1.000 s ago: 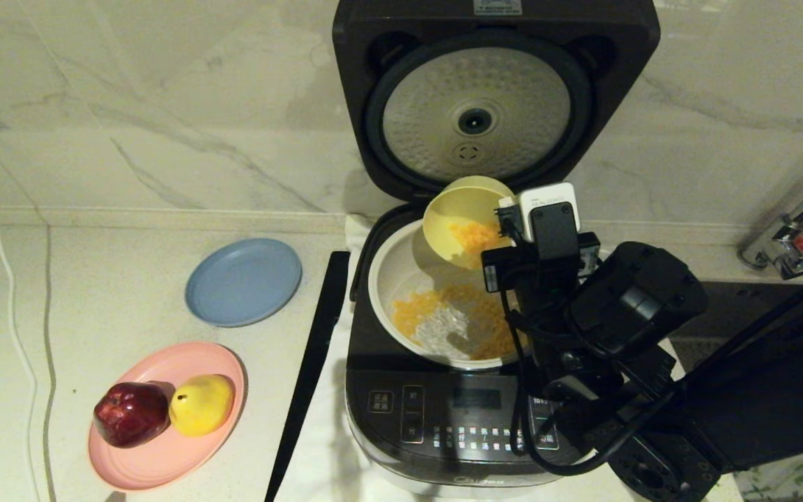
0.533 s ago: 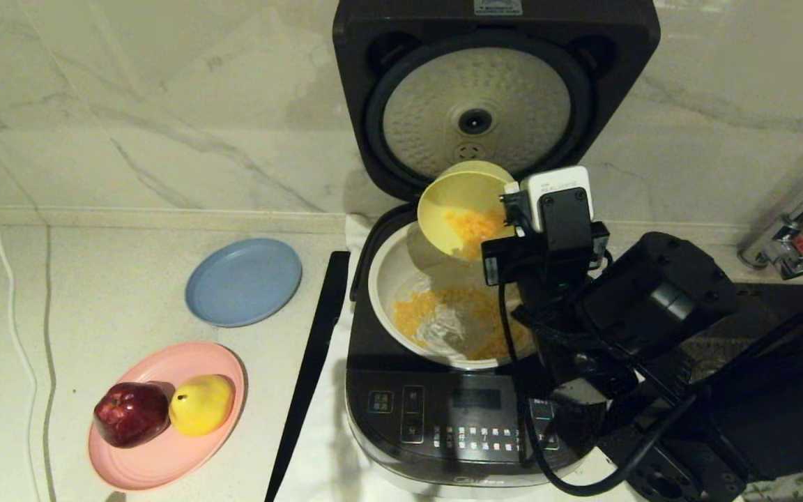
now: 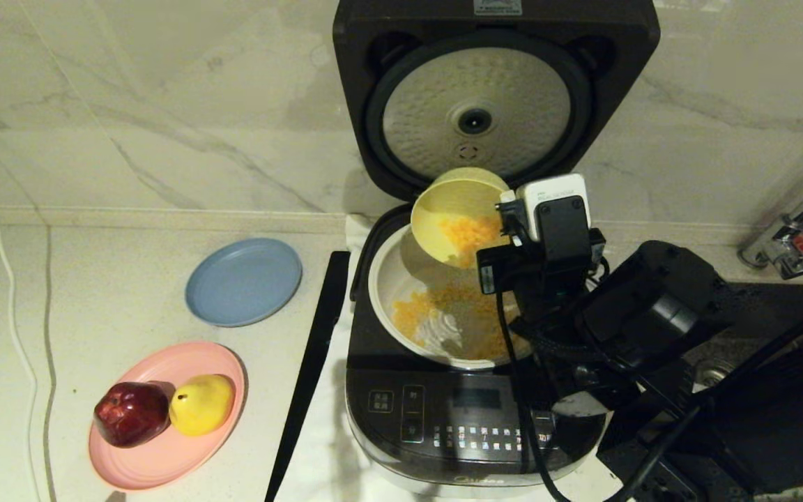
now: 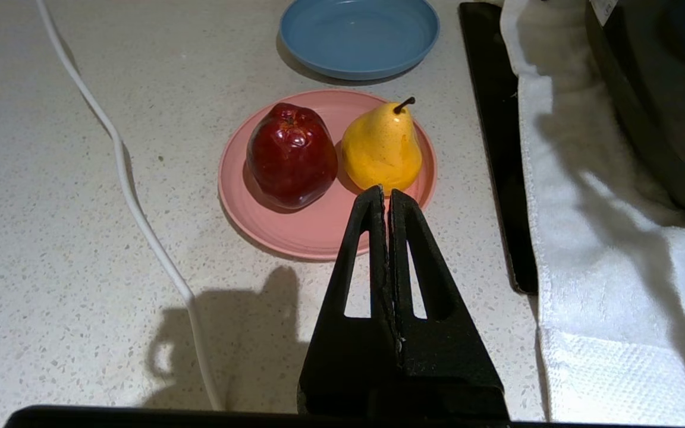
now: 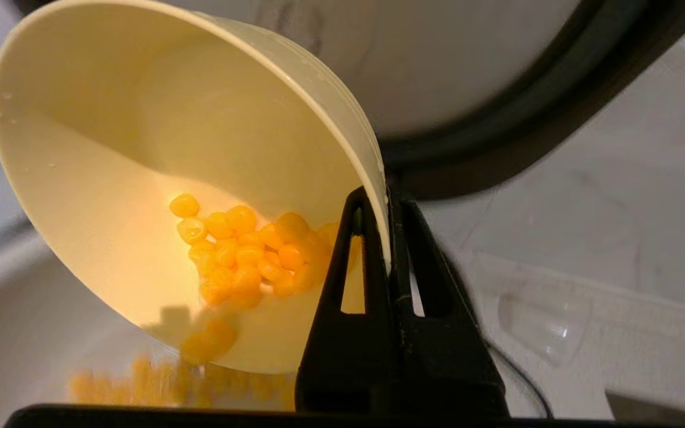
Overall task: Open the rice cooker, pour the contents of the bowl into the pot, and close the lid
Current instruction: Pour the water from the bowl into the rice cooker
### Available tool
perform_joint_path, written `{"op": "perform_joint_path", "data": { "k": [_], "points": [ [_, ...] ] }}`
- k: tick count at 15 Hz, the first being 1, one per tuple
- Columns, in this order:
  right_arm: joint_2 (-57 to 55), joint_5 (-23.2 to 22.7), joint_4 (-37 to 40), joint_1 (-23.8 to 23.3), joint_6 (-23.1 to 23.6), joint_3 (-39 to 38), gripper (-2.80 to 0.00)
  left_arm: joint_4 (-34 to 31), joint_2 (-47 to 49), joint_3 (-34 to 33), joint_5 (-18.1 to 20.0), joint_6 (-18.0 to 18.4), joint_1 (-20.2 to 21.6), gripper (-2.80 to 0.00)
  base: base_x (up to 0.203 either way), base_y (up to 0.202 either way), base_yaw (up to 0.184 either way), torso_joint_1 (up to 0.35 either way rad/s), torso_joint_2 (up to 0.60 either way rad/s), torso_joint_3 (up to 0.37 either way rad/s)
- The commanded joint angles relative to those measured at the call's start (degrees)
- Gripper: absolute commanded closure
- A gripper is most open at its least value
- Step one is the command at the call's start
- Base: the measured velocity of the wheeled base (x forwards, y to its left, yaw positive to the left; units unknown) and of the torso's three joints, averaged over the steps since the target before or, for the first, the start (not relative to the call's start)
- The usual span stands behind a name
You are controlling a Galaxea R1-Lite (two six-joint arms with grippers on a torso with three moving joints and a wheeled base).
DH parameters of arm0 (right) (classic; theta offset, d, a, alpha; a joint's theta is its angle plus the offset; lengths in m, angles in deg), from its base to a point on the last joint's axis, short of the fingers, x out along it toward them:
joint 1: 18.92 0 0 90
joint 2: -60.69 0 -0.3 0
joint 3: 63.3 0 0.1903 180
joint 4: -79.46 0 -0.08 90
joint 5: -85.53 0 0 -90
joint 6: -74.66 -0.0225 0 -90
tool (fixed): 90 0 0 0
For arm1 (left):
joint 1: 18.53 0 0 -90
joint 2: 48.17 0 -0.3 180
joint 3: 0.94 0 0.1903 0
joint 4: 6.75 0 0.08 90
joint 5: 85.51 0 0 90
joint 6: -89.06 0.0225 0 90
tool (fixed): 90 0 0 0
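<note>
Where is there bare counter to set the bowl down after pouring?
Free: counter left of the blue plate and pink plate, past the white cord. Crowded: pink plate holds apple and pear; rice cooker fills the right.

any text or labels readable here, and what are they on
Nothing reads clearly.
Rice cooker front panel: white Chinese labels, too small to read.
Brand mark on its bottom front edge: blurred.
Sticker on top edge of the lid: too small.
White camera module on the right wrist: grey print, illegible.
</note>
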Motion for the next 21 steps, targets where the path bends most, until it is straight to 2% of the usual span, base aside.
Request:
{"op": "perform_joint_path", "data": {
  "k": [1,4,7,10,13,16,19,21],
  "points": [
    [2.9,0.2,-0.5,0.2,0.7,2.0,0.0,0.0,0.0,-0.4,0.0,0.0,0.0,0.0,0.0,0.0,0.0,0.0,0.0,0.0],
    [4.3,0.2,-0.5,0.2,0.3,1.3,0.0,0.0,0.0,-0.4,0.0,0.0,0.0,0.0,0.0,0.0,0.0,0.0,0.0,0.0],
    [1.2,0.2,-0.5,0.2,-1.2,-3.8,0.0,0.0,0.0,-0.4,0.0,0.0,0.0,0.0,0.0,0.0,0.0,0.0,0.0,0.0],
    [3.6,0.3,-0.5,-0.2,-1.1,0.5,0.0,0.0,0.0,-0.4,0.0,0.0,0.0,0.0,0.0,0.0,0.0,0.0,0.0,0.0],
    [1.3,0.3,-0.5,0.0,-1.4,-4.7,0.0,0.0,0.0,-0.4,0.0,0.0,0.0,0.0,0.0,0.0,0.0,0.0,0.0,0.0],
    [2.9,1.2,-0.5,-0.2,-1.1,0.8,0.0,0.0,0.0,-0.4,0.0,0.0,0.0,0.0,0.0,0.0,0.0,0.0,0.0,0.0],
    [2.1,1.8,-0.5,0.3,-1.0,-3.8,0.0,0.0,0.0,-0.4,0.0,0.0,0.0,0.0,0.0,0.0,0.0,0.0,0.0,0.0],
    [1.6,2.3,-0.5,0.1,-1.0,-1.9,0.0,0.0,0.0,-0.4,0.0,0.0,0.0,0.0,0.0,0.0,0.0,0.0,0.0,0.0]
  ]
}}
